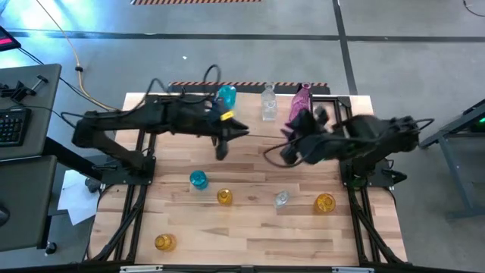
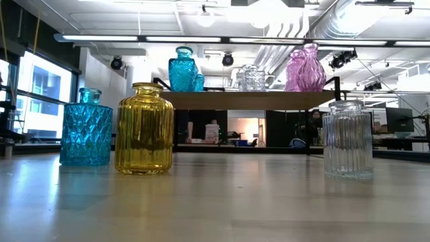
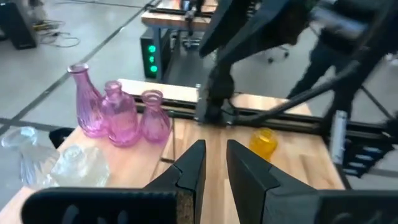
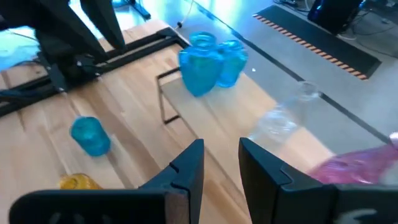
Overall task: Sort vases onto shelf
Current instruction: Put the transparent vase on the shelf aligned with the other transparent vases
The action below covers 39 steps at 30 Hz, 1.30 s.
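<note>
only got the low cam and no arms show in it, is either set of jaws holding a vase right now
Observer: No. The left gripper has its jaws parted with nothing between them.
Operator: and the right one
Observer: The right gripper is the same, its jaws apart and empty.
Operator: where are they
Observer: Both hang over the far half of the table, just in front of the shelf.
Operator: i see one yellow vase, any more
Observer: Three are on the table: the middle amber vase, the right amber vase and the near-left amber vase.
</note>
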Each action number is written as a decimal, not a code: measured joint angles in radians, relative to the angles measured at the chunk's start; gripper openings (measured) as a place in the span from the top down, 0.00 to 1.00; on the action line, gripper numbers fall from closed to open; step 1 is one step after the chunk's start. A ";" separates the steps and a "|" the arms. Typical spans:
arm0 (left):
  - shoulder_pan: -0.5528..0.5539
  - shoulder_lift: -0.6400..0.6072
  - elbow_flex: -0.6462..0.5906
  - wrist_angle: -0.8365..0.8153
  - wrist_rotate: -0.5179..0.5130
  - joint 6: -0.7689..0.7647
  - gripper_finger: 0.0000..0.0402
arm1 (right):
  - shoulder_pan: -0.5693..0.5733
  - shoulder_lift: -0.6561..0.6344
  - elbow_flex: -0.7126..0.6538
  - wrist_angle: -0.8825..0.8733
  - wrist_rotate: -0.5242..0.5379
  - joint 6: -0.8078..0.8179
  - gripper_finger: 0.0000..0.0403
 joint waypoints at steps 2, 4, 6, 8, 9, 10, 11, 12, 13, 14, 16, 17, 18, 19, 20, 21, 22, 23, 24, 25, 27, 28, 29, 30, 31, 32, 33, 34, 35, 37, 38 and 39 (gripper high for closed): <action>-0.008 -0.058 -0.047 0.007 0.000 0.000 0.86 | 0.010 0.031 0.000 0.038 0.000 0.020 0.80; -0.009 -0.122 -0.112 -0.012 -0.003 0.000 0.86 | 0.018 0.061 0.000 0.091 0.001 0.024 0.80; -0.008 -0.193 -0.186 -0.015 -0.008 -0.003 0.86 | 0.022 0.089 0.000 0.130 0.000 0.022 0.80; 0.000 -0.276 -0.268 -0.019 -0.008 -0.009 0.86 | 0.022 0.107 0.000 0.164 -0.004 0.017 0.80; 0.003 -0.314 -0.308 -0.016 -0.008 -0.023 0.86 | 0.020 0.116 0.000 0.174 -0.006 0.017 0.80; 0.004 -0.354 -0.348 -0.010 -0.008 -0.043 0.86 | 0.016 0.122 0.000 0.190 -0.011 0.017 0.80; 0.005 -0.392 -0.388 -0.012 -0.008 -0.064 0.86 | 0.015 0.128 0.000 0.202 -0.017 0.017 0.80; 0.005 -0.429 -0.427 -0.011 -0.011 -0.084 0.86 | 0.014 0.134 0.000 0.216 -0.023 0.016 0.80; 0.005 -0.463 -0.464 -0.004 -0.011 -0.108 0.86 | 0.013 0.138 0.000 0.233 -0.025 0.011 0.80; 0.005 -0.497 -0.498 0.002 -0.010 -0.132 0.86 | 0.014 0.142 0.000 0.246 -0.026 0.003 0.80; 0.005 -0.555 -0.555 0.017 -0.011 -0.175 0.86 | 0.015 0.147 0.000 0.265 -0.027 -0.003 0.80; 0.005 -0.580 -0.581 0.025 -0.011 -0.193 0.86 | 0.015 0.149 0.000 0.266 -0.028 -0.003 0.80; 0.005 -0.600 -0.604 0.026 -0.012 -0.207 0.86 | 0.015 0.150 0.000 0.264 -0.029 -0.003 0.80; 0.005 -0.614 -0.621 0.033 -0.019 -0.221 0.86 | 0.015 0.150 0.000 0.264 -0.029 -0.003 0.80; 0.005 -0.626 -0.636 0.043 -0.024 -0.230 0.86 | 0.015 0.150 0.000 0.265 -0.027 -0.002 0.80; 0.005 -0.635 -0.649 0.051 -0.029 -0.232 0.86 | 0.015 0.150 0.000 0.265 -0.027 -0.002 0.80; 0.005 -0.642 -0.657 0.062 -0.030 -0.232 0.86 | 0.015 0.150 0.000 0.265 -0.027 -0.002 0.80; 0.005 -0.644 -0.659 0.062 -0.030 -0.232 0.86 | 0.014 0.150 0.000 0.265 -0.027 -0.002 0.80; 0.005 -0.643 -0.659 0.065 -0.031 -0.232 0.86 | 0.014 0.150 0.000 0.266 -0.028 -0.003 0.80; 0.005 -0.641 -0.659 0.068 -0.030 -0.232 0.86 | 0.014 0.150 0.000 0.269 -0.034 -0.008 0.80; 0.005 -0.634 -0.659 0.085 -0.030 -0.232 0.86 | 0.007 0.150 0.000 0.283 -0.071 -0.045 0.80; 0.005 -0.629 -0.659 0.096 -0.030 -0.232 0.86 | 0.002 0.149 0.000 0.288 -0.108 -0.069 0.80; 0.005 -0.625 -0.659 0.104 -0.031 -0.232 0.86 | -0.006 0.147 0.000 0.288 -0.153 -0.088 0.80; 0.005 -0.619 -0.659 0.121 -0.031 -0.232 0.86 | -0.016 0.144 0.000 0.287 -0.196 -0.101 0.80; 0.005 -0.614 -0.659 0.136 -0.030 -0.232 0.86 | -0.026 0.140 0.000 0.287 -0.233 -0.116 0.80; 0.005 -0.610 -0.659 0.145 -0.031 -0.232 0.86 | -0.033 0.137 0.000 0.287 -0.262 -0.129 0.80; 0.005 -0.606 -0.659 0.155 -0.031 -0.232 0.86 | -0.040 0.135 0.000 0.288 -0.280 -0.141 0.80; 0.005 -0.601 -0.659 0.168 -0.031 -0.232 0.86 | -0.044 0.135 0.000 0.289 -0.283 -0.159 0.80; 0.005 -0.596 -0.659 0.177 -0.031 -0.232 0.86 | -0.048 0.135 0.000 0.291 -0.283 -0.184 0.80; 0.005 -0.585 -0.659 0.189 -0.031 -0.248 0.86 | -0.058 0.135 0.000 0.293 -0.282 -0.233 0.80; 0.005 -0.580 -0.659 0.195 -0.031 -0.260 0.86 | -0.066 0.135 0.000 0.293 -0.285 -0.253 0.80; 0.005 -0.577 -0.659 0.193 -0.031 -0.273 0.86 | -0.074 0.135 0.000 0.293 -0.293 -0.269 0.80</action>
